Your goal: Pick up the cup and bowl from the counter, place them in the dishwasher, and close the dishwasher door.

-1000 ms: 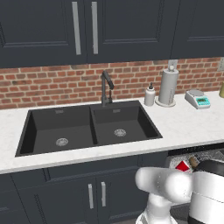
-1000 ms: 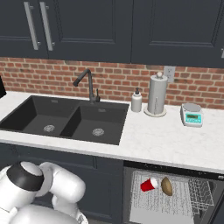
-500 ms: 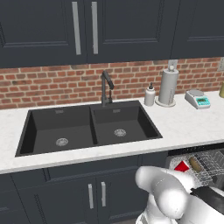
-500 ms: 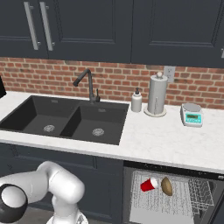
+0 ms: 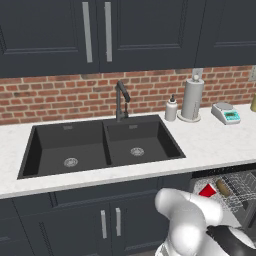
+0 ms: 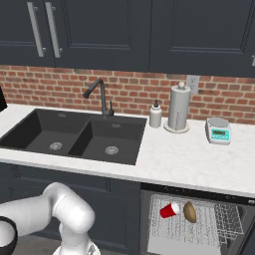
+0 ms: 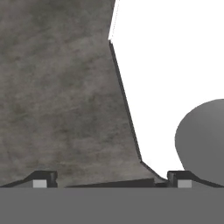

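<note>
The red cup (image 6: 170,210) lies on its side in the grey wire rack of the open dishwasher (image 6: 214,226), and the brown bowl (image 6: 190,211) rests right beside it. From the left base view the cup (image 5: 207,190) and the bowl (image 5: 223,188) show in that rack just past my arm. The white marbled counter (image 6: 174,159) runs above them. In the hand view my gripper (image 7: 111,178) is open, its fingertips (image 7: 43,178) wide apart with nothing between them, facing a mottled grey floor. The dishwasher door is out of view.
A black double sink (image 6: 74,137) with a dark faucet (image 6: 99,97) is set into the counter. A white soap bottle (image 6: 155,115), a paper-towel roll (image 6: 179,108) and a small scale (image 6: 218,130) stand near the brick wall. Dark cabinets (image 5: 110,222) sit under the sink.
My arm has folded lower in front of the cabinets, dropping toward the bottom of both base views. Cup and bowl have stayed in the rack.
</note>
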Controlling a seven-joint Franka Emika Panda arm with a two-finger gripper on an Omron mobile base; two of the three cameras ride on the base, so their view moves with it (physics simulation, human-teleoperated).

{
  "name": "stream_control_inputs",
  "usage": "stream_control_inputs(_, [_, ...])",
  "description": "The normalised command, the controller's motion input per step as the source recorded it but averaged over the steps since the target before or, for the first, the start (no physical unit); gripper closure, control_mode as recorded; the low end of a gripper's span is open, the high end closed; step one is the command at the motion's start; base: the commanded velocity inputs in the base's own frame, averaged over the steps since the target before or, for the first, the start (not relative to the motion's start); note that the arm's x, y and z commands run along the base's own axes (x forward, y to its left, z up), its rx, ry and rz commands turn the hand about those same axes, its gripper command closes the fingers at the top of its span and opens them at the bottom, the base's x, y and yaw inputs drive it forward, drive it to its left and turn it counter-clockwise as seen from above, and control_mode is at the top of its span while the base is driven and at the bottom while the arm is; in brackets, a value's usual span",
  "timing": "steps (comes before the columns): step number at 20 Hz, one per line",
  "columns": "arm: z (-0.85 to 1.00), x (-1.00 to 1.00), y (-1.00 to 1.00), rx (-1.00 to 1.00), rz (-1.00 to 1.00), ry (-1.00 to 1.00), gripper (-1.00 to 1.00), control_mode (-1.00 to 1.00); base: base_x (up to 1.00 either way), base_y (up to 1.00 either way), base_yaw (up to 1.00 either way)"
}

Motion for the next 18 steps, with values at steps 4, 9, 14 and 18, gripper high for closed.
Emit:
stream_control_inputs(4, [0.0,-0.31,-0.69,0.29,0.01,-0.1,-1.0,-1.0,0.0,0.0,0.0])
stream_control_inputs(9, [0.0,-0.14,-0.7,0.34,0.03,-0.12,-1.0,-1.0,0.0,0.0,0.0])
stream_control_inputs(14, [-0.01,-0.26,-0.67,0.38,0.06,-0.15,-1.0,-1.0,0.0,0.0,0.0])
stream_control_inputs(18, [-0.13,-0.4,-0.69,0.3,0.13,-0.16,-1.0,-1.0,0.0,0.0,0.0])
